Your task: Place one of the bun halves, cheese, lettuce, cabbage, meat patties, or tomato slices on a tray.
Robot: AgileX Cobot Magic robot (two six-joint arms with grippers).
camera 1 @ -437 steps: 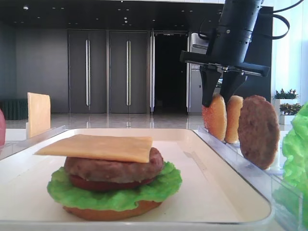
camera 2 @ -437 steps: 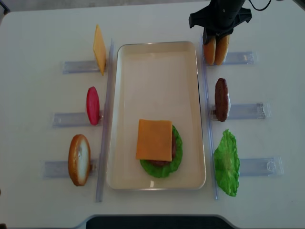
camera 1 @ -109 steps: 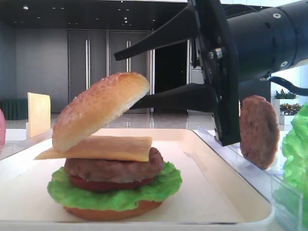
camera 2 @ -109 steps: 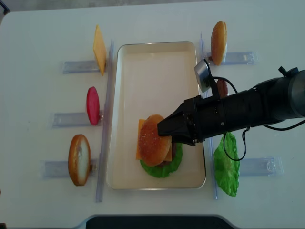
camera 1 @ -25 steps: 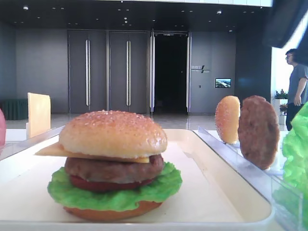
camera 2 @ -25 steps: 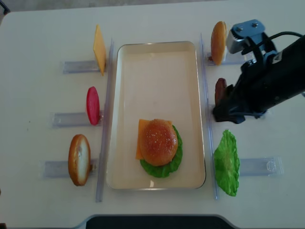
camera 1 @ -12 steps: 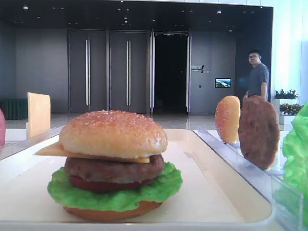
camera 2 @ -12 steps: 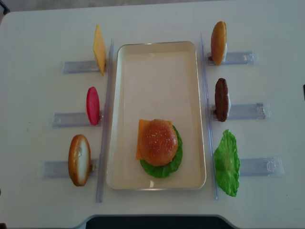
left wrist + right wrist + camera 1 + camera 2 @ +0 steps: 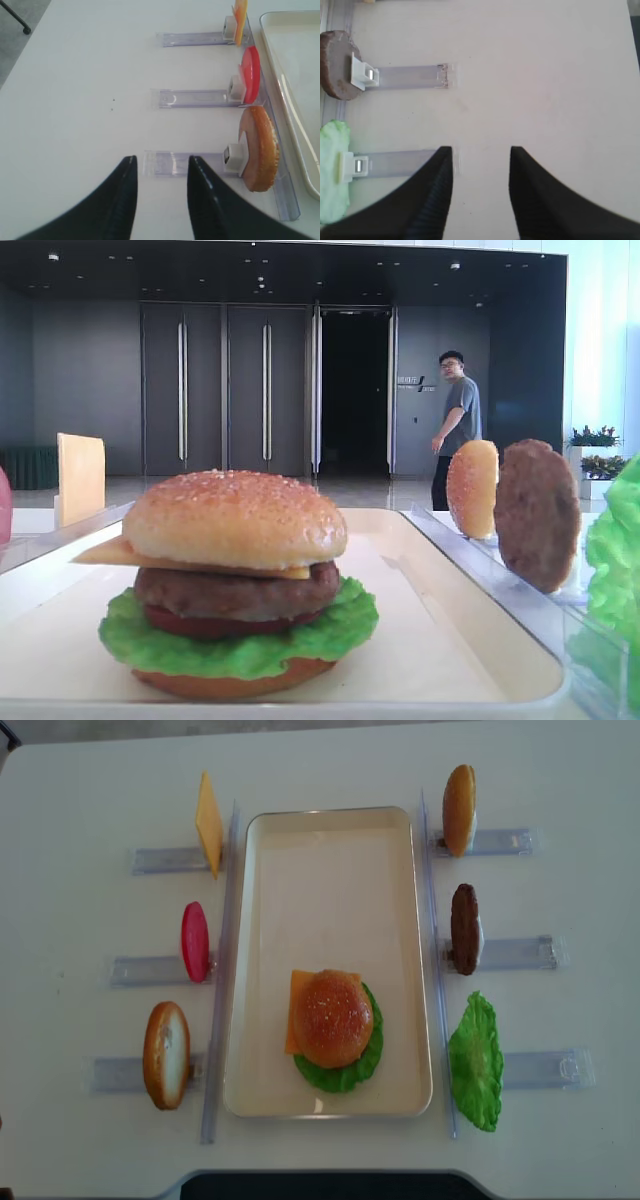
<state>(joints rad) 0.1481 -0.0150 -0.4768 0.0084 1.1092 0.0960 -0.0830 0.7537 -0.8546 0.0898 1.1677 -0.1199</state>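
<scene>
Top bun point(image 9: 333, 1017): golden-brown, pale sesame speckling. Cheese point(image 9: 105, 552): yellow-orange. Meat patty point(image 9: 236, 592): grainy brown. Lettuce point(image 9: 240, 638): bright green. Tray point(image 9: 330, 880): cream-white. Bench point(image 9: 90, 920): plain white. Racked tomato slice point(image 9: 194, 941): red-pink. Holder racks point(image 9: 520, 954): clear plastic.

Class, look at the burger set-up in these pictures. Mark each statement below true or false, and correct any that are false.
1. The sesame top bun sits on the stacked burger in the tray. True.
2. The right gripper holds a meat patty. False: its jaws stand apart over bare table, holding nothing.
3. A meat patty stands on edge in a clear rack right of the tray. True.
4. The tomato slice lies flat in the tray. False: it stands in a rack left of the tray.
5. The left gripper grips a bun. False: it is empty.
</scene>
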